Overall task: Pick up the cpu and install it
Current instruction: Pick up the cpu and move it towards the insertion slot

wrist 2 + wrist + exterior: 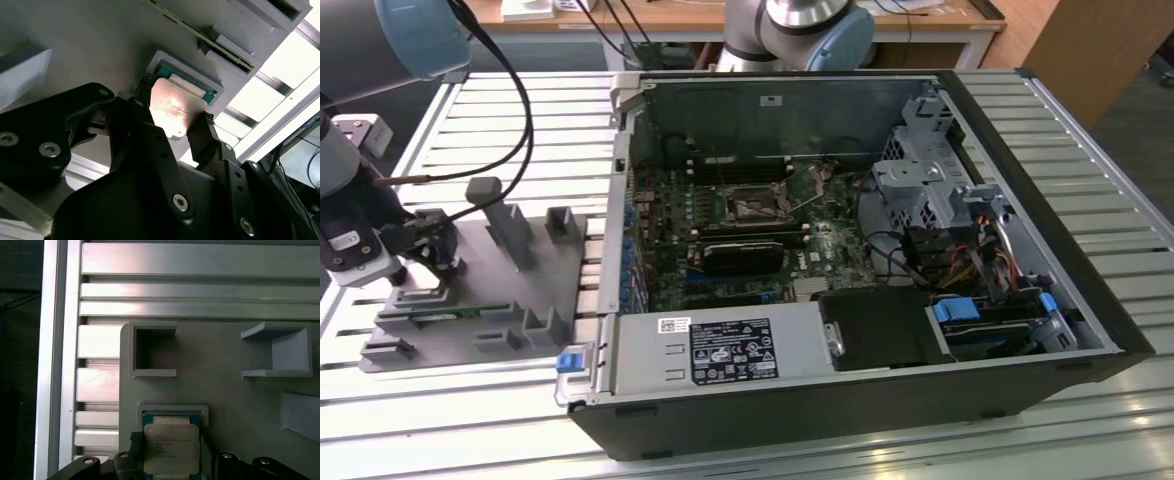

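My jaws are pinching the cpu [171, 447] by two opposite edges: in the second wrist view one black finger [141, 114] presses on one side of its shiny metal top [174, 107] and the other finger sits tight against the far side. The chip lies flat between them, right over the shallow framed pocket [172, 408] of the grey fixture tray [230, 405]. A green edge and a pale strip show in that pocket just past the chip. I cannot tell whether the chip is resting in the pocket or is raised a little above it.

Beyond my jaws on the same tray are an open square holder [150, 347] and a second, wider bracket [280, 352]. Past the tray's edge the ribbed aluminium table [200, 260] shows.

In the exterior view I am low over the tray [520, 300], among its upright pegs [507, 225]. The open computer case [854, 410] lies well apart from my jaws, toward the exterior view's right, with the motherboard's socket [758, 208] inside it.
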